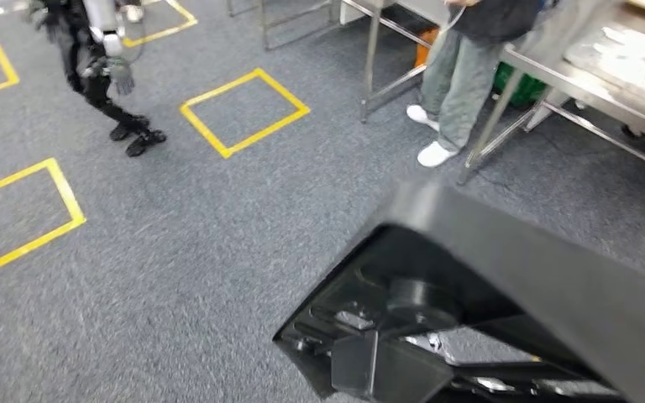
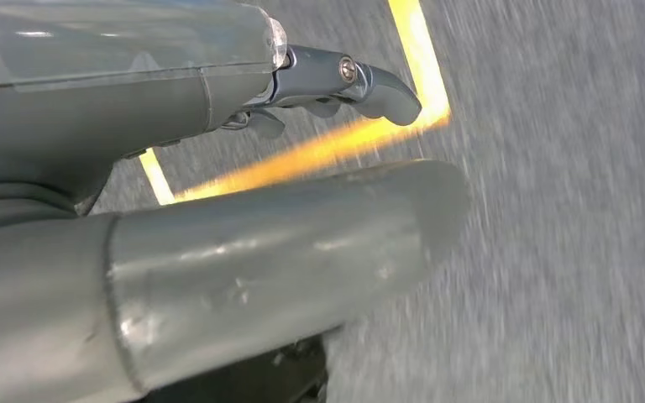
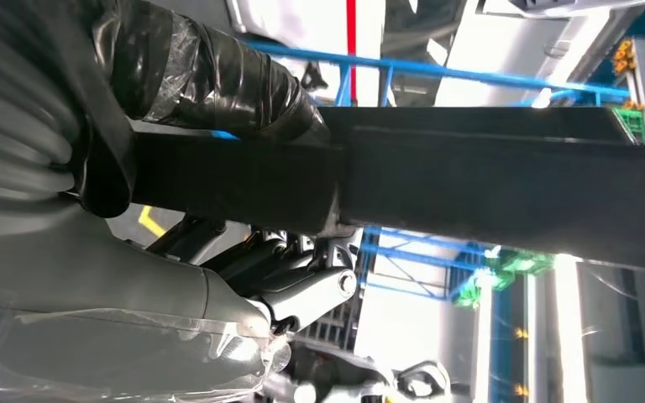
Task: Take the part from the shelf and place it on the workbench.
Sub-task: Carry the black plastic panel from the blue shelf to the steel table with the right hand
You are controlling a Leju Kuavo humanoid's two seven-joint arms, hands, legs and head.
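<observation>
Long black part (image 1: pixel 504 285) slanting upper-left to lower-right over carpet, right hand (image 3: pixel 243 277) gripping it, left hand (image 2: pixel 327 84) holding nothing

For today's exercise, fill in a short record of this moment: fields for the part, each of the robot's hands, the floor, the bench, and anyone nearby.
part: large black part, carried low in the head view
right hand: right hand grips the part
left hand: left hand holds nothing, hanging above the floor
floor: grey carpet with yellow taped squares
bench: metal workbench at upper right
nearby: a person standing at the bench; another robot at upper left
</observation>
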